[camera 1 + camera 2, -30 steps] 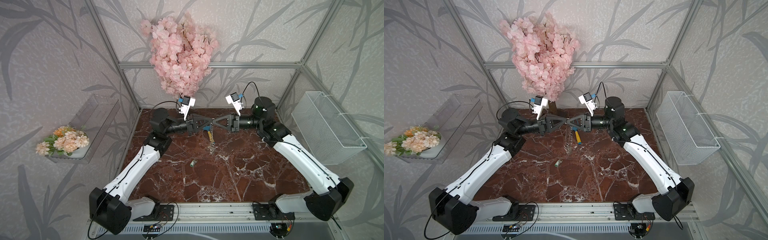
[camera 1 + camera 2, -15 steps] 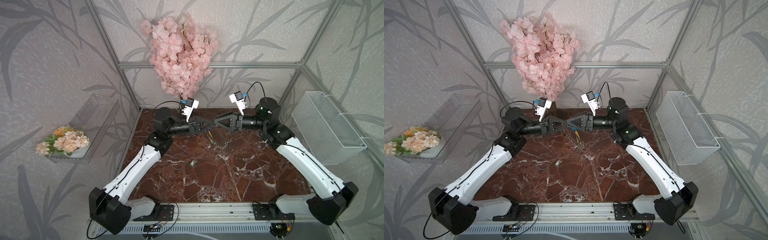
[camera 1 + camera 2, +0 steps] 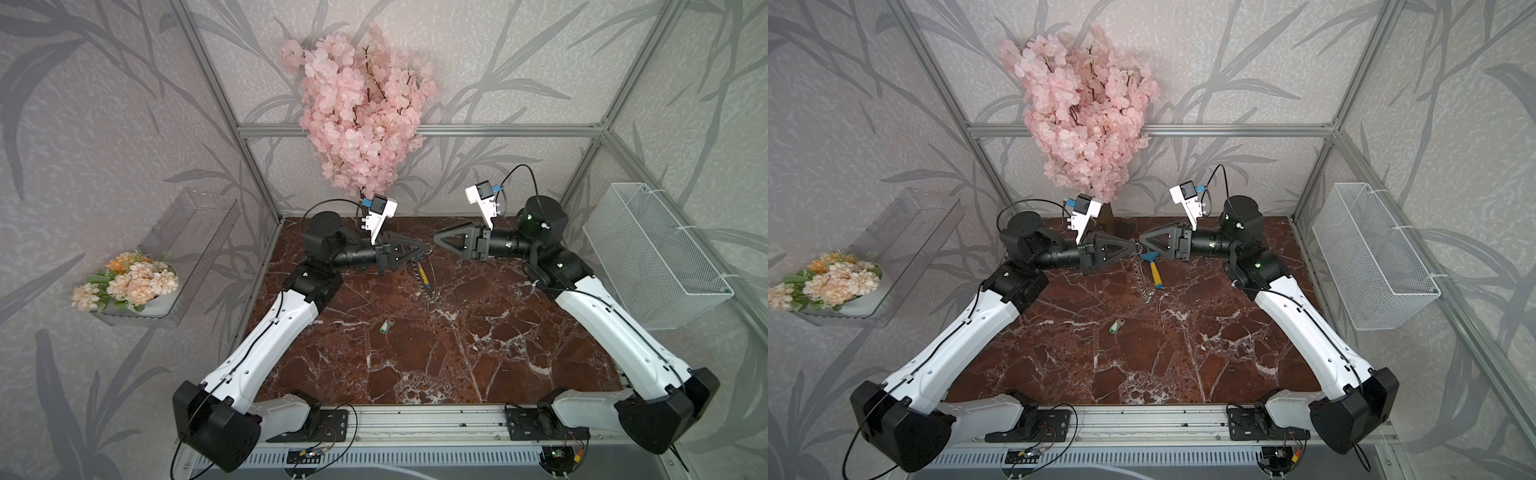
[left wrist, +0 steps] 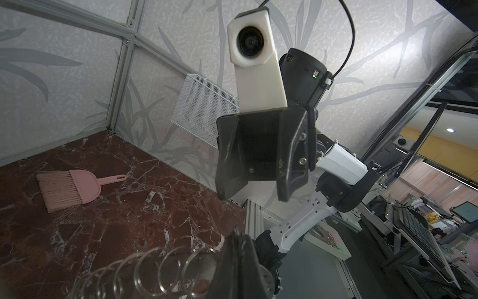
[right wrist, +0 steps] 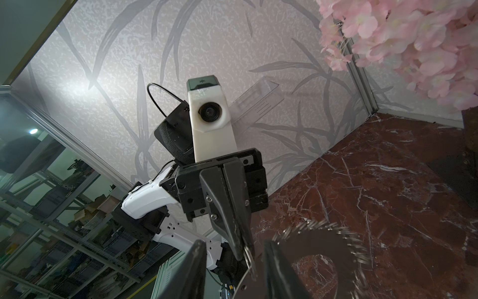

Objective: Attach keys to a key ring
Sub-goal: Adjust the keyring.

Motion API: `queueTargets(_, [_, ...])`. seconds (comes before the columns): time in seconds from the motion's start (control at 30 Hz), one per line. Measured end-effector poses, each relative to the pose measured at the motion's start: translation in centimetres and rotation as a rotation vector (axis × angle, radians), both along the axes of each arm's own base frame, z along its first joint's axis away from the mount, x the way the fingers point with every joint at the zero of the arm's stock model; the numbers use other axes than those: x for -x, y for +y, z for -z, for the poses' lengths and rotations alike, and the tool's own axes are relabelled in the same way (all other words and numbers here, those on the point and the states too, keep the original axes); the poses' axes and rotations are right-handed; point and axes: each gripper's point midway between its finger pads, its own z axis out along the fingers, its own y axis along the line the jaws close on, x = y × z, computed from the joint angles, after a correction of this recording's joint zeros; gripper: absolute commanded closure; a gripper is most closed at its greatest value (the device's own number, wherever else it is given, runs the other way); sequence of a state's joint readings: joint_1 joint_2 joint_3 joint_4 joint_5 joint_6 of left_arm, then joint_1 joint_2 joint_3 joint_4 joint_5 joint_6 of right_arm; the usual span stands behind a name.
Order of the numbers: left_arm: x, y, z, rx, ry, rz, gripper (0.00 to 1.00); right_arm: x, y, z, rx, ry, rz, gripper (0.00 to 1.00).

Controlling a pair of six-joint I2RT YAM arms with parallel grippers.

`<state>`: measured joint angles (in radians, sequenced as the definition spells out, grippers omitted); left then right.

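Note:
The key ring (image 5: 323,240), a dark disc fringed with small silver split rings, hangs from my left gripper (image 3: 428,249), which is shut on its rim. It shows edge-on in both top views (image 3: 1145,293) and as a row of rings (image 4: 168,269) in the left wrist view. My right gripper (image 3: 436,240) stands open just right of the left tip, apart from it, with nothing between its fingers (image 5: 274,259). The key (image 3: 386,326) with its pale green tag lies alone on the marble, nearer the front than both grippers.
A blue-and-yellow toy hammer (image 3: 1154,272) lies on the table under the hanging ring. A pink brush (image 4: 69,189) lies toward the back right corner. A white wire basket (image 3: 652,253) hangs on the right wall; a pink blossom tree (image 3: 361,108) stands at the back.
My right gripper has opened and drawn back to the right, off the left gripper's tip. The key ring now hangs from the left gripper alone.

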<state>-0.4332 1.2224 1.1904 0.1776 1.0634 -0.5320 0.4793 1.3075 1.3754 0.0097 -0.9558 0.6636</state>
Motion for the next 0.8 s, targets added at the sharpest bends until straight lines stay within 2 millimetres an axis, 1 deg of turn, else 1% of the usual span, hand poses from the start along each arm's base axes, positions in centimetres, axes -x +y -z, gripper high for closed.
queueTargets(0.13, [0.2,0.1,-0.4,0.026,-0.019,-0.003,1.0,0.0,0.0,0.2,-0.001,0.006,-0.006,0.63])
queueTargets(0.47, [0.1,0.7,-0.4,0.123,-0.007,-0.046,1.0,0.4,0.1,-0.5,-0.036,0.004,-0.032,0.65])
queueTargets(0.63, [0.2,1.0,-1.3,0.178,-0.006,-0.067,1.0,0.6,0.2,-0.8,-0.048,-0.001,-0.039,0.65])
queueTargets(0.8, [0.8,1.6,-2.8,0.229,-0.034,-0.076,1.0,0.8,0.6,-0.9,-0.05,-0.003,-0.05,0.65])
